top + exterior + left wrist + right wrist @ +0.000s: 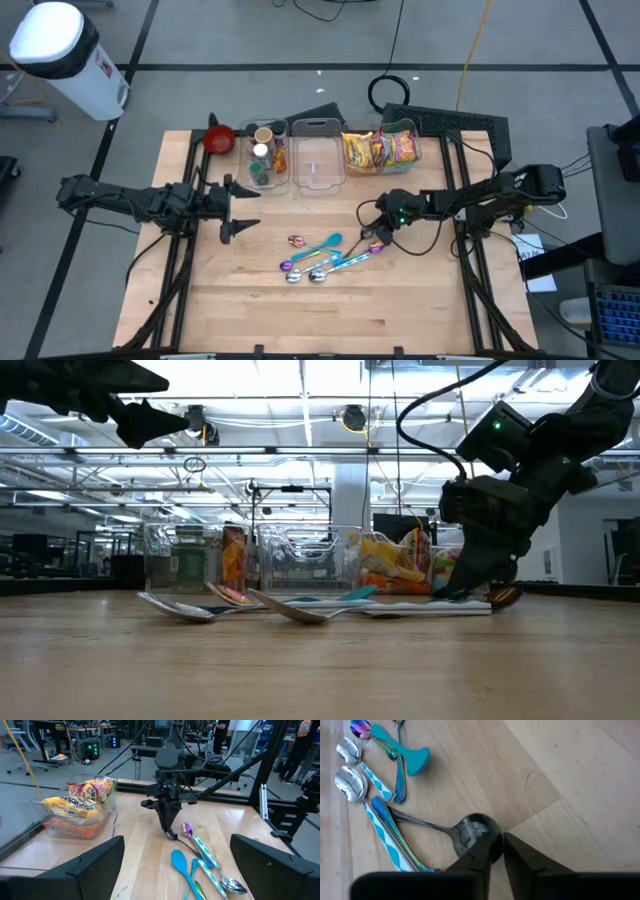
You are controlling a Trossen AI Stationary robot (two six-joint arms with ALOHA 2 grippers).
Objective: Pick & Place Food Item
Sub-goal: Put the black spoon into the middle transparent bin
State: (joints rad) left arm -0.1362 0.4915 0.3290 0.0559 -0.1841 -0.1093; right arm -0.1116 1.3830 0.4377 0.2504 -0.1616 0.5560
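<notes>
While the right gripper (pixel 499 851) pinched the bowl of a dark spoon (pixel 472 831), its handle ran toward half past seven into the other spoons (pixel 312 262); the left gripper (pixel 240 208) hovered spread, farther off.

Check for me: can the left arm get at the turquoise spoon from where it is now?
Probably yes. The left claw hangs open above bare table, and nothing stands between it and the turquoise spoon; the right claw works farther right.

A robotics lab: rows of ceiling lights (pixel 300 405), workbenches (pixel 65 732) and cables (pixel 395 90) surround the wooden table (pixel 400 310).
</notes>
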